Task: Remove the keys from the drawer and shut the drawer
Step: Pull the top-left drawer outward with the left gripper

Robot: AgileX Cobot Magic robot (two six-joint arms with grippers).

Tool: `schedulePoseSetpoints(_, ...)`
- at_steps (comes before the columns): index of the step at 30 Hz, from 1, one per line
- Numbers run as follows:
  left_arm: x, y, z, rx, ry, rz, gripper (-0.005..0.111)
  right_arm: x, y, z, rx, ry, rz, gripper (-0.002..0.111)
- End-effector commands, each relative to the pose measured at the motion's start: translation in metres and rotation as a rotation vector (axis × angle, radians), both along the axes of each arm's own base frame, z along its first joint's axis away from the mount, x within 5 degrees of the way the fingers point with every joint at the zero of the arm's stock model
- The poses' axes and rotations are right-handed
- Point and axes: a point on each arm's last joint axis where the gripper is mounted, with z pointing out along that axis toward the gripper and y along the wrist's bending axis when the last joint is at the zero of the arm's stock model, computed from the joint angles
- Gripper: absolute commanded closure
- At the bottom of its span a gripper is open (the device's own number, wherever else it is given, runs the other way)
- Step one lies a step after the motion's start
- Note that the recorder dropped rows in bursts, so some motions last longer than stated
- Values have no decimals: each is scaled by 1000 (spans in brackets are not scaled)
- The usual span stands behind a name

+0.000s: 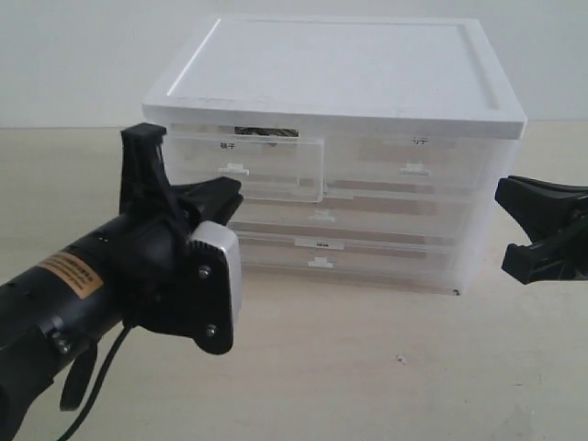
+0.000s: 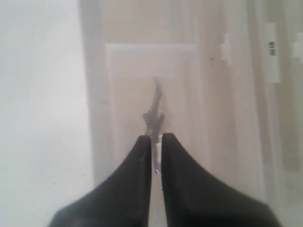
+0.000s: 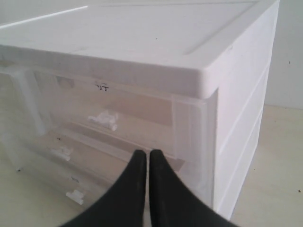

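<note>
Plainly the bunch of small silver-grey metal keys point(image 1: 266, 131) lies inside the half-width translucent plastic drawer point(image 1: 285, 179), upper left of the white plastic drawer cabinet point(image 1: 340, 64) in the exterior view. The bunch shows as a dark, glinting strip in the gap where that drawer stands part way out. The left gripper point(image 2: 156, 137) sits just in front of the drawer face, near its small white tab handle point(image 1: 234, 169). Its jaws are pressed almost together on a pale sliver, and I cannot tell what that sliver is. The right gripper point(image 3: 148, 152) hangs at the right edge of the frame, jaws pressed together on nothing. The bunch is probably light but loose and slippery: hard metal that slides and splays, so a pinch on one key may swing the rest. The ring joining them looks the surer hold, though it is not clearly visible. The drawer should be light and thin-walled, and a push on its flat front should close it.
</note>
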Motion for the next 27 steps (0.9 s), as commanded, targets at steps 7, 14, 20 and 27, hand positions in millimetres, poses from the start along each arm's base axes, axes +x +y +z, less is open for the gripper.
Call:
schedulePoseSetpoints(7, 8, -4, 31, -166, 39, -21, 64, 1, 0, 0, -9, -7, 2, 108)
schedulePoseSetpoints(14, 30, 9, 23, -35, 190, -20, 64, 1, 0, 0, -9, -7, 2, 108)
schedulePoseSetpoints(20, 30, 6, 31, -16, 107, -72, 64, 1, 0, -1, -15, 3, -2, 108)
schedulePoseSetpoints(27, 29, 7, 54, -172, 89, -58, 64, 1, 0, -1, -15, 4, -3, 108)
